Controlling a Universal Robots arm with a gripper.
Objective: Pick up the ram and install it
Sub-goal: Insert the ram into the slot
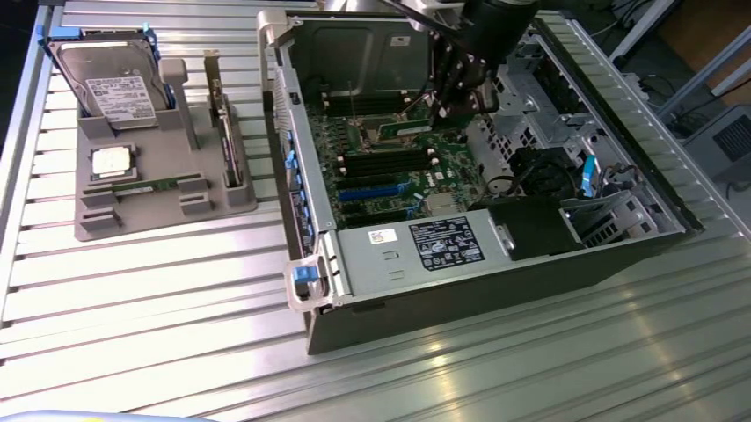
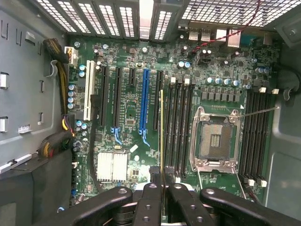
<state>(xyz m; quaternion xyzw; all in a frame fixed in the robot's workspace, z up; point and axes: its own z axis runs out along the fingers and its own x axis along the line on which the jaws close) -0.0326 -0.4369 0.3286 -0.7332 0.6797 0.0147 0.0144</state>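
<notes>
Gripper (image 2: pixel 162 181) closed tight on the ram (image 2: pixel 162 132): we see the stick gripped edge-on inside the open computer case (image 1: pixel 470 303), over the motherboard (image 2: pixel 127 108), at the black memory slots (image 2: pixel 181 127) beside the processor socket (image 2: pixel 216 141).

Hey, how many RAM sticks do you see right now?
2. One ram is clamped edge-on in the gripper above the motherboard; a second stick lies on the gray tray at the exterior view's left. Others may be hidden.
</notes>
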